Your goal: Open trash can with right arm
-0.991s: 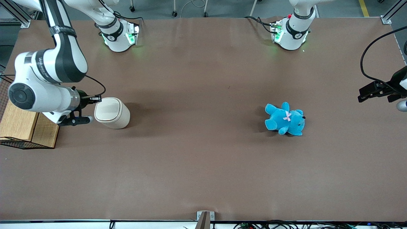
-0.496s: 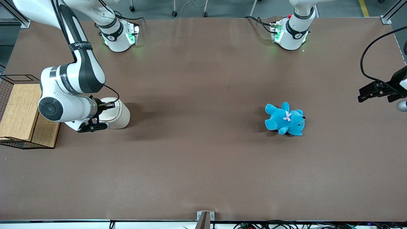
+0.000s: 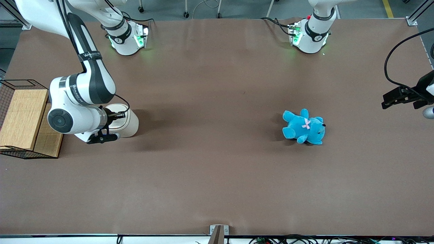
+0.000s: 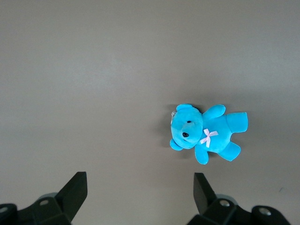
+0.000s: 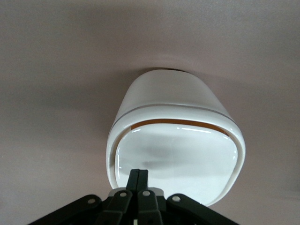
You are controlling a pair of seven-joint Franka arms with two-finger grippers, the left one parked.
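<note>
**Tool pressing on the trash can lid**

A brown bench (image 3: pixel 217 162) fills the front view, with grey floor, caster wheels and metal framing past its rim where the arm bases stand.

Toward the working arm's end, just beside the bench edge, a black wire basket (image 3: pixel 13 154) holds a wooden box (image 3: pixel 22 118). The right arm (image 3: pixel 79 101) reaches down next to it, its elbow joint between the basket and the trash can (image 3: pixel 130 123). The tool (image 3: pixel 117 117) sits above the lid of the trash can, at the lid edge nearest the arm. In the right wrist view the tool (image 5: pixel 139 180) has its two fingers (image 5: pixel 135 180) clenched together with no gap, holding nothing, their tips on the lid's near edge. A thin tan slit shows along the lid's opposite edge, where it is tilted slightly out of the rim of the trash can (image 5: pixel 173 122).

Open bench lies all around the can apart from the basket. Well apart from the tool, toward the parked arm's end, a blue teddy bear (image 3: pixel 304 127) lies on its back.

Compared with a second ago, the arm has come down closer to the can's lid, uncovering more of the wooden box; can and bear have not shifted.
</note>
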